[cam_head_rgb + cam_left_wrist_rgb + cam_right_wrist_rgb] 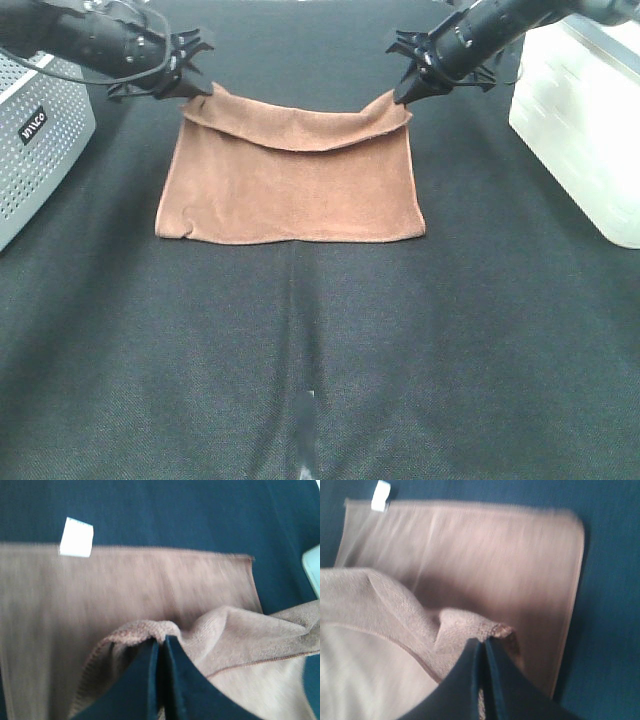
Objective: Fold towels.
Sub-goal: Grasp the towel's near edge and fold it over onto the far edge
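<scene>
You have the left gripper (200, 92) pressed together on the far-left corner of the towel (290, 190), and the right gripper (403, 97) pinching its far-right corner. Both corners are lifted, so the far edge sags between them while the near part lies flat on the black table (300, 360). The white tag (76, 537) sticks out from the towel's near edge. A grey perforated box (35, 150) sits far left and a white container (585, 130) far right.

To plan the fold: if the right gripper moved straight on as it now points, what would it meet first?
Probably the flat part of the towel on the table, ahead of the right gripper, which pinches its corner; depth is unclear.
</scene>
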`<state>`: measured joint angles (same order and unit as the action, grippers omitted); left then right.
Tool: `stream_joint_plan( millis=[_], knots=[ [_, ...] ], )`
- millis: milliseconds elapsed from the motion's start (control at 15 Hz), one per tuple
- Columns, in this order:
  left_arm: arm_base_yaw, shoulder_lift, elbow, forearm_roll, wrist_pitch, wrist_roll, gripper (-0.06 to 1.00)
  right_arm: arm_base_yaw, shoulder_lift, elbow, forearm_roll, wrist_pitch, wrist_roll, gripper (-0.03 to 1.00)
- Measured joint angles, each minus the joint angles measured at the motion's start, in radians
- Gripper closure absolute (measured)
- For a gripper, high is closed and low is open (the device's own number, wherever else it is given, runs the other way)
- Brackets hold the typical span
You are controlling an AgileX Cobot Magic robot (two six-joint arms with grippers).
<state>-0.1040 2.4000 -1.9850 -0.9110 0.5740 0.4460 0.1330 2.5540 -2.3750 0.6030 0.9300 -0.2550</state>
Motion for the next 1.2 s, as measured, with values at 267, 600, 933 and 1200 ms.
stream_joint_plan(
  millis=[267, 600, 933, 1200],
  knots=[
    [0.0, 0.134, -0.158, 0.006, -0.093, 0.001, 0.93, 0.0, 0.085, -0.066, -0.007, -0.176, -0.021, 0.97],
    [-0.007, 0.207, -0.197, -0.008, -0.202, 0.002, 0.93, 0.0, 0.097, -0.067, -0.006, -0.309, -0.079, 0.97],
    [-0.027, 0.211, -0.198, -0.009, -0.243, 0.01, 0.6, 0.0, 0.132, -0.068, 0.017, -0.31, -0.079, 0.54],
    [-0.027, 0.205, -0.199, 0.011, -0.153, 0.013, 0.21, 0.0, 0.116, -0.069, -0.002, -0.186, -0.079, 0.22]
  ],
)
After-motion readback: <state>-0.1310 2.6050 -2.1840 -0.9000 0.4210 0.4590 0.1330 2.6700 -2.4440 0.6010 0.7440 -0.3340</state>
